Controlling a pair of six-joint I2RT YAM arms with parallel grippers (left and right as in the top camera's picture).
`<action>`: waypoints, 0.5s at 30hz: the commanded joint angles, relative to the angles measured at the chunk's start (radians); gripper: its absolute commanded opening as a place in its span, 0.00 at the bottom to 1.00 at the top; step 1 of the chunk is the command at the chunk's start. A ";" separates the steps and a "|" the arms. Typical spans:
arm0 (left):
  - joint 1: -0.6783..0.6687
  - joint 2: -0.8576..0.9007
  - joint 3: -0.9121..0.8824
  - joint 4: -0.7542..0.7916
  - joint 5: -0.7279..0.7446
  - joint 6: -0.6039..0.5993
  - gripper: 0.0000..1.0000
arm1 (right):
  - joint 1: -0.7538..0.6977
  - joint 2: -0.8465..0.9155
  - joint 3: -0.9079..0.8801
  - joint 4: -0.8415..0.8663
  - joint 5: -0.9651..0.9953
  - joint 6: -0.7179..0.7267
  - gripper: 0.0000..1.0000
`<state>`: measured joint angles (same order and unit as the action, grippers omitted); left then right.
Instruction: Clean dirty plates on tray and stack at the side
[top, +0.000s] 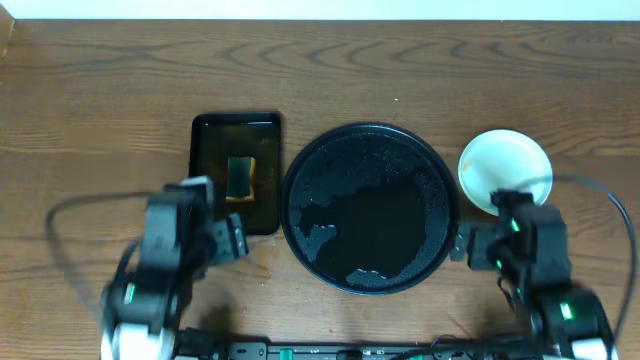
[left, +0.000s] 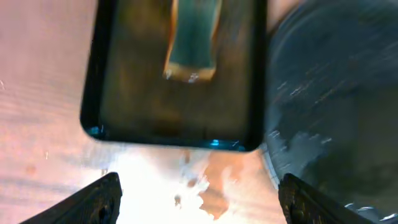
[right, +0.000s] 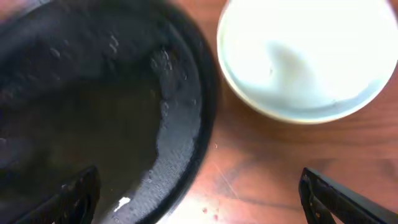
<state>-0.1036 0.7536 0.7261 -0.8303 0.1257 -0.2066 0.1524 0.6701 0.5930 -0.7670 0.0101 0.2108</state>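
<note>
Left gripper (left: 199, 202): jaws spread wide, nothing between them, hanging over wet wood of the table (top: 100, 80) just short of the small rectangular tray (top: 215, 150). A green-yellow sponge (top: 241, 178) lies inside that tray. Centre: the large round black tray (top: 370, 210), its floor showing water beads and a wet film. To its right, the plates (top: 505, 170) sit stacked on bare wood just beside the tray rim, not touching it; their number cannot be told. Right gripper (right: 202, 196): jaws fully spread, empty, near the stack and the rim.
</note>
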 joint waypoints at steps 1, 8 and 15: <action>-0.005 -0.218 -0.045 0.021 -0.039 0.002 0.81 | 0.017 -0.149 -0.020 -0.010 0.056 0.021 0.99; -0.005 -0.414 -0.046 0.017 -0.040 0.002 0.82 | 0.016 -0.220 -0.020 -0.028 0.041 0.020 0.99; -0.005 -0.416 -0.046 0.016 -0.040 0.002 0.82 | 0.016 -0.219 -0.020 -0.102 0.041 0.020 0.99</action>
<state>-0.1066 0.3405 0.6918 -0.8120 0.0978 -0.2066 0.1577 0.4541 0.5808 -0.8497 0.0418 0.2199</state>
